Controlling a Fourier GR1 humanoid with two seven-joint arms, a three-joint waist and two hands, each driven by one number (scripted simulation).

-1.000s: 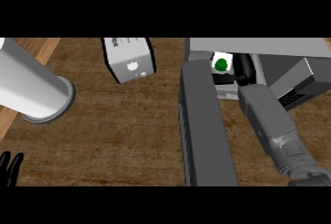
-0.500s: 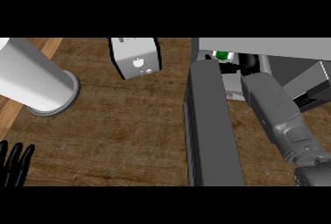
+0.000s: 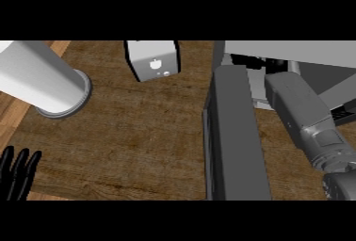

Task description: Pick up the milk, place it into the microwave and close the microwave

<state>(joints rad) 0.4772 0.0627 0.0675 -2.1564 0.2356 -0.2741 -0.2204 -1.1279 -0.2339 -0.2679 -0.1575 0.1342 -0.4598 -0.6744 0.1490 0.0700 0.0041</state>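
Milk cannot be made out anywhere; whether it sits inside the microwave [image 3: 292,49] at the upper right of the frame is hidden by the right forearm [image 3: 303,117], which reaches up from the lower right edge into the dark opening. The right hand itself is only partly in sight, black in the microwave's opening, so whether it holds anything cannot be told. The microwave door [image 3: 235,136] stands open, a long grey slab running from the upper middle down to the lower edge, just left of that forearm. The left hand [image 3: 17,173] shows at the lower left corner, fingers straight and pointing up, holding nothing. On the wooden counter [image 3: 139,136], a white cylinder [image 3: 42,80] stands at the upper left, and a small grey box [image 3: 153,60] stands at the top centre, apart from the cylinder and beside the door.
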